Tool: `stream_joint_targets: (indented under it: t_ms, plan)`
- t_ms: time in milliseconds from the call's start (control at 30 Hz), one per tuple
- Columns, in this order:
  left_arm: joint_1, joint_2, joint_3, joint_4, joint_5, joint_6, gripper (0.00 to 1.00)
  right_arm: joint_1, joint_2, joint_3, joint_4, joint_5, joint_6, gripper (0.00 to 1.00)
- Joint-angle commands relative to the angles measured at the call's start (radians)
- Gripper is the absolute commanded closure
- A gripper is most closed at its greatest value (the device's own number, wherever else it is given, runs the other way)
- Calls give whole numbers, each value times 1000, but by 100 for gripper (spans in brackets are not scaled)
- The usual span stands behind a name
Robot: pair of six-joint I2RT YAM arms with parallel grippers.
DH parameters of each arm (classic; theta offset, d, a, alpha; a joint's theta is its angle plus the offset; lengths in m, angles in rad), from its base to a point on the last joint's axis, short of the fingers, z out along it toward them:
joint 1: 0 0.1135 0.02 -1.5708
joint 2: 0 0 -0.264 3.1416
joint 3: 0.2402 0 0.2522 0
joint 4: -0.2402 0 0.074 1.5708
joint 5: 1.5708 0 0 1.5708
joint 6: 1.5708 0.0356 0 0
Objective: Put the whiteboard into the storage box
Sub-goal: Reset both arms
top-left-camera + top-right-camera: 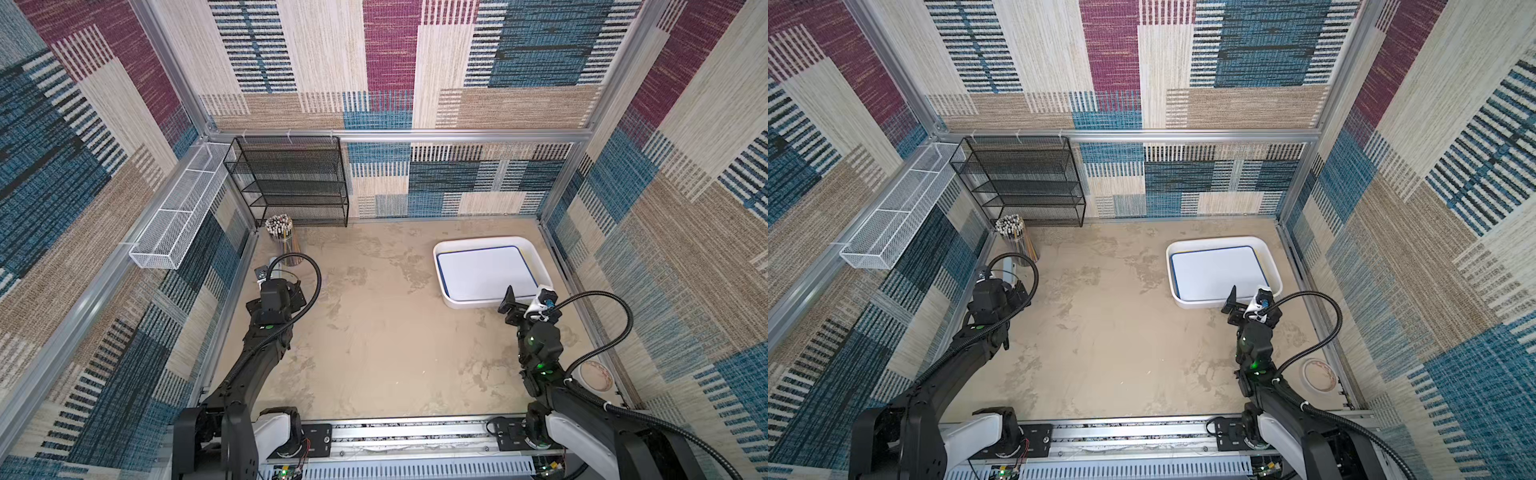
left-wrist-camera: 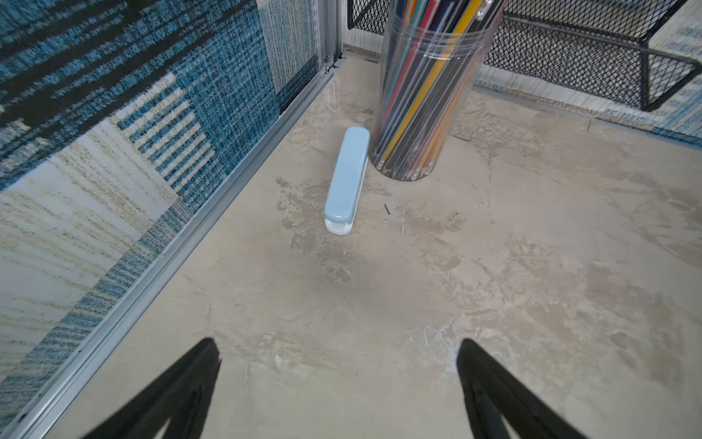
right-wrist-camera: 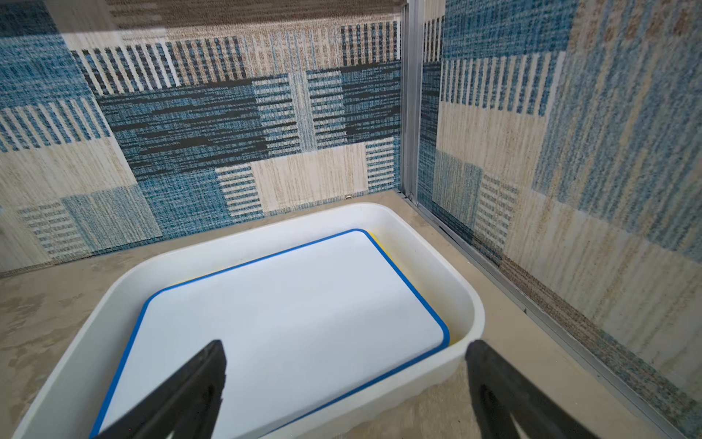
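Observation:
The whiteboard (image 1: 484,272) (image 1: 1214,272), white with a blue rim, lies flat inside the storage box (image 1: 478,241) (image 1: 1217,240), a glossy white tub at the back right of the table. In the right wrist view the whiteboard (image 3: 288,304) fills most of the storage box (image 3: 437,258), and a thin yellow edge shows beneath it at one end. My right gripper (image 1: 525,297) (image 1: 1246,300) (image 3: 345,344) hangs open over the box's near right corner, holding nothing. My left gripper (image 2: 338,342) is open and empty above bare table at the far left.
A light blue stapler (image 2: 347,178) and a clear cup of pencils (image 2: 421,95) (image 1: 282,237) stand just ahead of the left gripper, close to the left wall. Behind them is a black mesh rack (image 1: 291,178). A white wire tray (image 1: 183,208) hangs on the left wall. A round roll (image 1: 596,376) lies at the right wall.

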Motion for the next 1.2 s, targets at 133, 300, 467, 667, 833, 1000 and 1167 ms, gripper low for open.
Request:
stream_joint_targets:
  t_ms: [133,300,467,667,833,1000,1167]
  plan:
    - [17,101,-41,217,160,92,1,-39,164,-17,292,-15,-20,0]
    - [17,213,-69,356,229,174,1,-61,301,4,393,-24,-31,0]
    - [12,316,-34,432,328,205,0,-90,378,28,465,-56,-41,0]
    - [3,360,-97,587,373,229,0,-93,512,58,558,-130,-92,0]
    - [-15,380,-107,631,375,254,1,-93,533,64,569,-191,-118,0]
    - [-11,384,-91,607,381,249,1,-123,544,78,540,-261,-103,0]
    - [-8,382,-87,592,387,247,1,-145,596,110,511,-287,-85,0]
